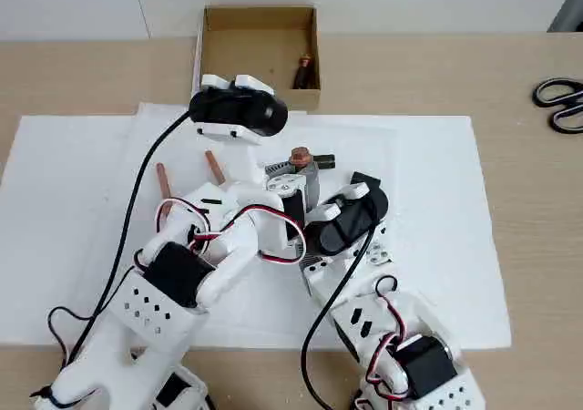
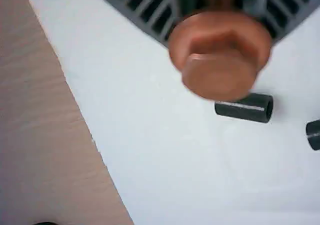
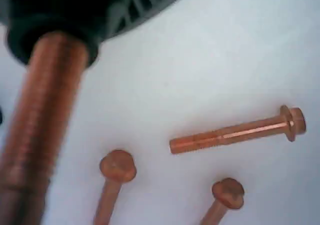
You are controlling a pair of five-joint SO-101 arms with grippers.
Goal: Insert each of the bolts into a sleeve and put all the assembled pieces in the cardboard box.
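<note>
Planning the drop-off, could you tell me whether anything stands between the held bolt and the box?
Nothing visible on the paper lies between the bolt and the box; an arm's black camera housing sits just beside that line.

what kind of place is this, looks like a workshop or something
Probably a robotics lab bench: two desktop robot arms on a wooden table, a white work sheet, loose bolts and scissors.

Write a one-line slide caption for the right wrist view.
Copper bolt sticking out of a black sleeve, with three loose bolts on white paper.
</note>
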